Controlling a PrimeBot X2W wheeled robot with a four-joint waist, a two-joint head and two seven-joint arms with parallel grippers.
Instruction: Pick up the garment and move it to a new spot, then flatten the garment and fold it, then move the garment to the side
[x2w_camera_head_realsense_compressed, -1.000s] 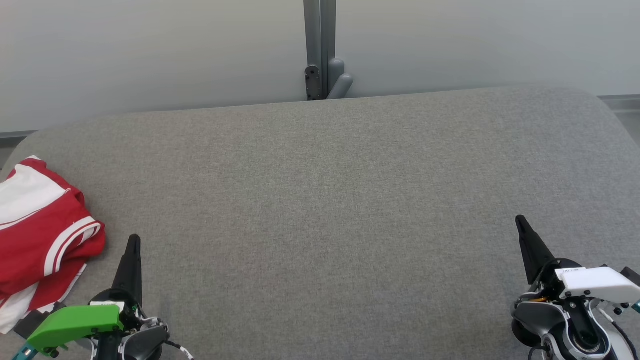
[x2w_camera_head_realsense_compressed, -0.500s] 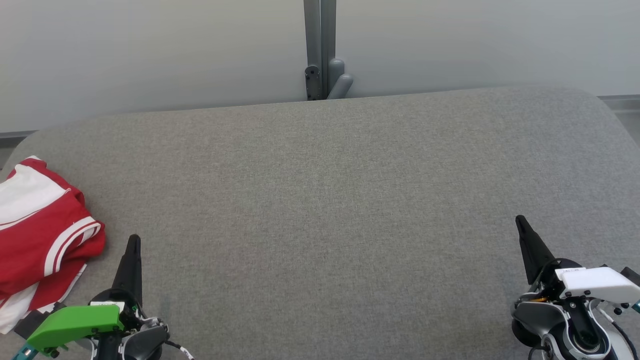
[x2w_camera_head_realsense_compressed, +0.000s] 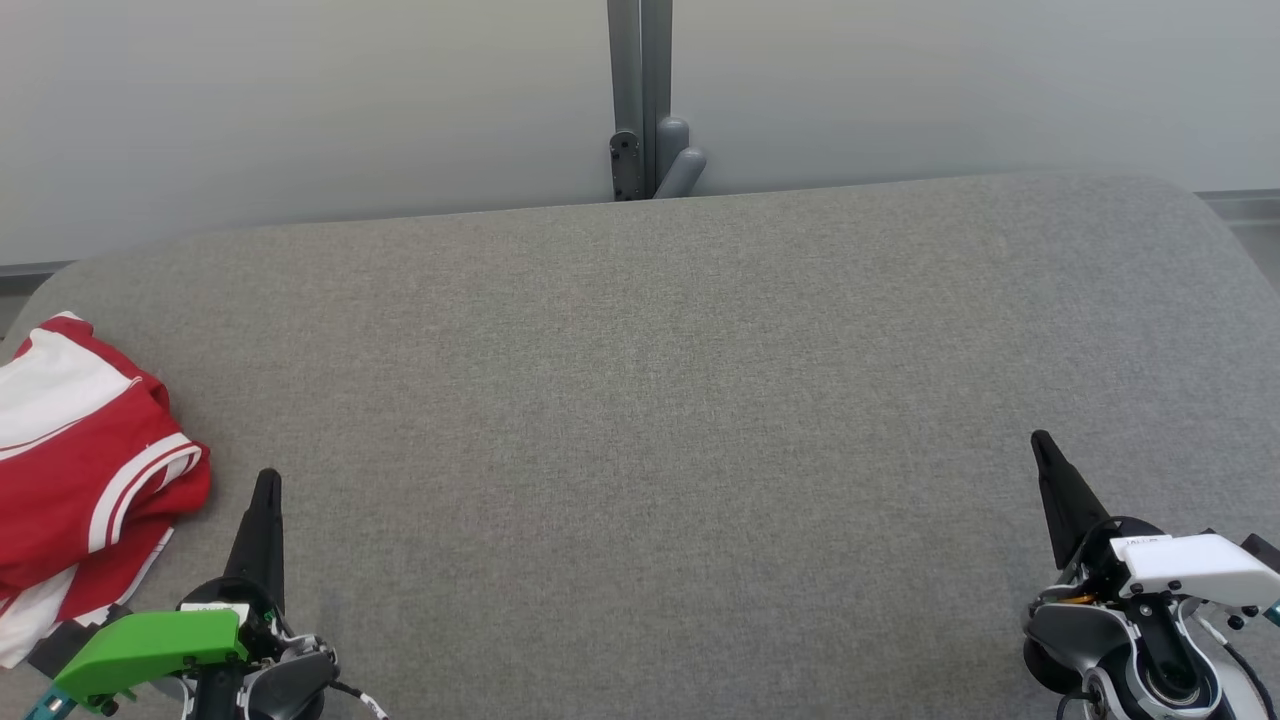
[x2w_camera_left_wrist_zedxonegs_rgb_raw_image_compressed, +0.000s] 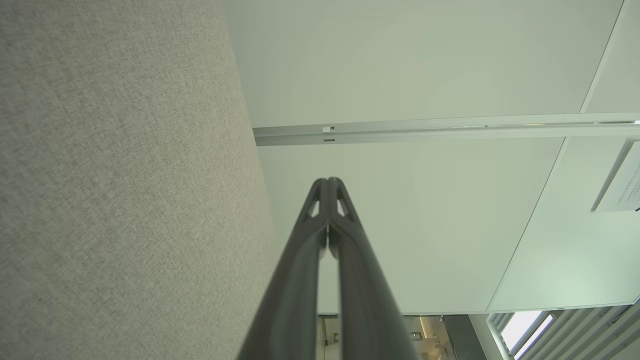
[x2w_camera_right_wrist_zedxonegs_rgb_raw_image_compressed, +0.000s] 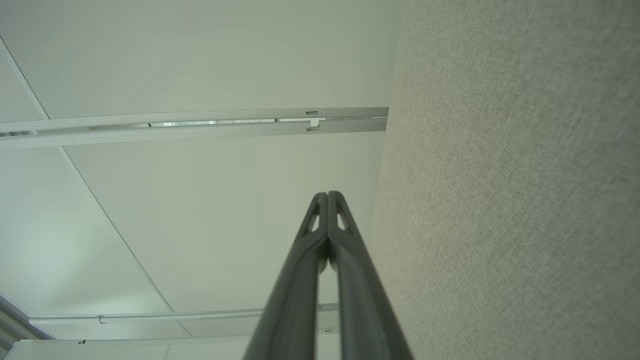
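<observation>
Currently I log the red-and-white garment (x2w_camera_head_realsense_compressed: 85, 450) crumpled at the frame's left edge on the grey desk (x2w_camera_head_realsense_compressed: 640, 400), just beside the left gripper (x2w_camera_head_realsense_compressed: 267, 480). Jaws pressed together on it and on the right gripper (x2w_camera_head_realsense_compressed: 1040, 440).

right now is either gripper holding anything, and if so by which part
Nothing is held. The left gripper and right gripper are both shut on nothing; the red and white garment lies untouched at the table's left edge.

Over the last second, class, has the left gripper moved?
No. The left gripper keeps its place beside the red garment on the grey table.
</observation>
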